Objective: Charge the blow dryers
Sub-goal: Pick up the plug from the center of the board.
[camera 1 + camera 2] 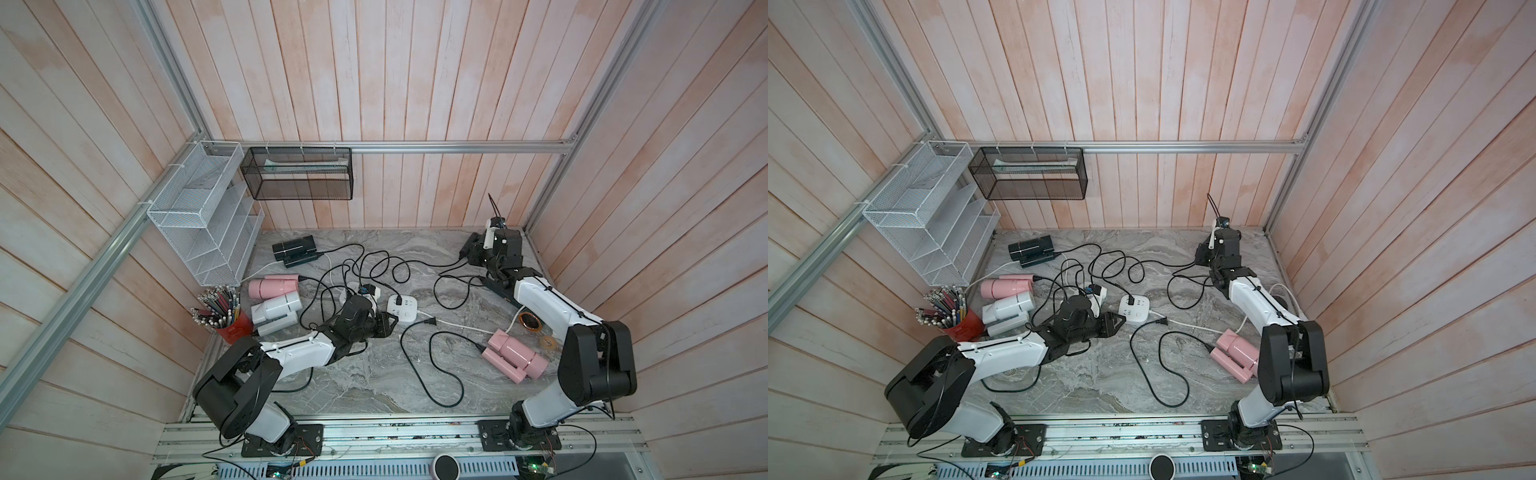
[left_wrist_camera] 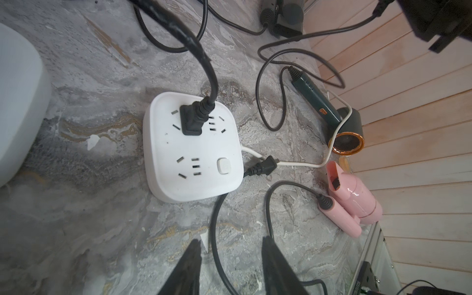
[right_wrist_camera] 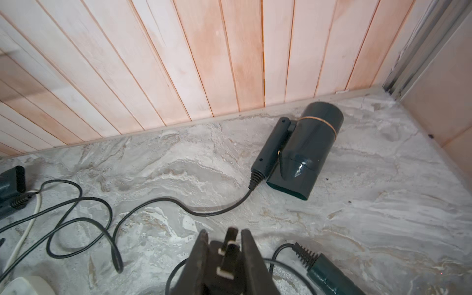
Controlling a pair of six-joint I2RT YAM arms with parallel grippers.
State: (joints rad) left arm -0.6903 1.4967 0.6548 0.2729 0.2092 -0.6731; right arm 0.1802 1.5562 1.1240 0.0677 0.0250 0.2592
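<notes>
Right gripper pinches a plug, low in frame; left gripper is partly open, empty. Tangled cords could yank it loose.

power strip at middle of tabletop | loose plug just right of strip | two dryers far left, beside pencil cup | back-left dryer right of wall rack | front-right dryer well right of plug | corner dryer by wall, back right

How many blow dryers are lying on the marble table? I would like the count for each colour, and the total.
Pink blow dryers: 2
Pale grey blow dryer: 1
Dark green blow dryers: 3
Total: 6
</notes>
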